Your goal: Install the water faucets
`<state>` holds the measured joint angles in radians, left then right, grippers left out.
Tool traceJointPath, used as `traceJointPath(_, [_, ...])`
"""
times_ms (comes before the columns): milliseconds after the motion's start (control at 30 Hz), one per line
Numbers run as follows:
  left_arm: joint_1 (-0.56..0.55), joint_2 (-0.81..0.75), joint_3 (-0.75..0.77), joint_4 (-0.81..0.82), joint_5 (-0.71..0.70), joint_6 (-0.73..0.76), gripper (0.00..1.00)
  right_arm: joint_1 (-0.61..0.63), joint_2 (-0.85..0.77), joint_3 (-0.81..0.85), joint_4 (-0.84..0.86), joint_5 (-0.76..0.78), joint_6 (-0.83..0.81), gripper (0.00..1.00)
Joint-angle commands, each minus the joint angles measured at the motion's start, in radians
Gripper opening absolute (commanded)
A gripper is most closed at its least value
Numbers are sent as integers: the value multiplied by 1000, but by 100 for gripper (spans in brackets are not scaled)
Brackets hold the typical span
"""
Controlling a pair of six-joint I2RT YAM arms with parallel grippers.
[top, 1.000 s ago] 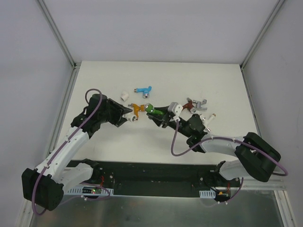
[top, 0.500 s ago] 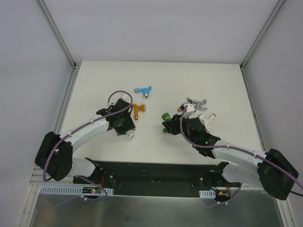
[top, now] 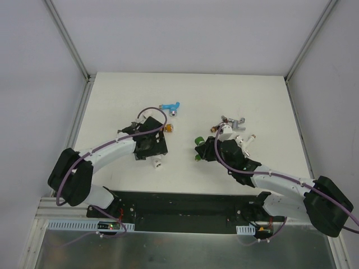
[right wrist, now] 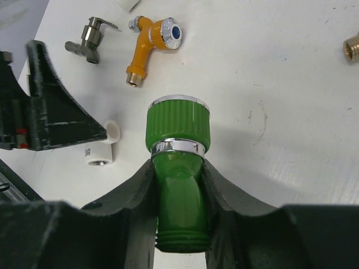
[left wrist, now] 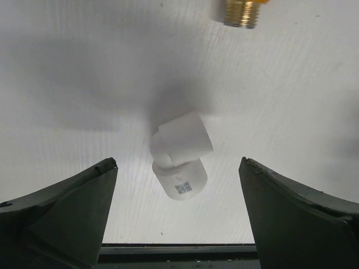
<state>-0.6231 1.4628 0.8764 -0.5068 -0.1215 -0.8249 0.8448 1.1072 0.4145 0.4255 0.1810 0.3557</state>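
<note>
A white elbow fitting (left wrist: pixel 180 157) lies loose on the table between the wide-apart fingers of my left gripper (left wrist: pixel 178 162), which is open; from above the fitting (top: pixel 156 163) shows just off the left gripper (top: pixel 152 152). My right gripper (right wrist: pixel 178 165) is shut on the green faucet (right wrist: pixel 179 168), its ribbed cap pointing away, held low over the table (top: pixel 198 147). An orange faucet (right wrist: pixel 147 43) lies beyond it, and a grey metal faucet (right wrist: pixel 90 40) lies left of that. A blue faucet (top: pixel 170 107) lies farther back.
Silver and reddish-brown faucets (top: pixel 233 123) and a white one (top: pixel 247 140) lie close to the right arm. A brass threaded end (right wrist: pixel 352 46) shows at the right wrist view's edge. The table's near edge (left wrist: pixel 179 251) runs just behind the left fingers.
The two grippers have drawn apart from the table's middle toward the near side. My left gripper has opened and let go of the white fitting. The right keeps hold of the green faucet.
</note>
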Motion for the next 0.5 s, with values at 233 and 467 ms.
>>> traceJointPath(233, [-142,-332,3,242,77,450,92,-27,-104,49,12,-12,100,0])
traceJointPath(467, [-236,-332,-117,710,271,628,85,-27,-173,84,4,-55,157,0])
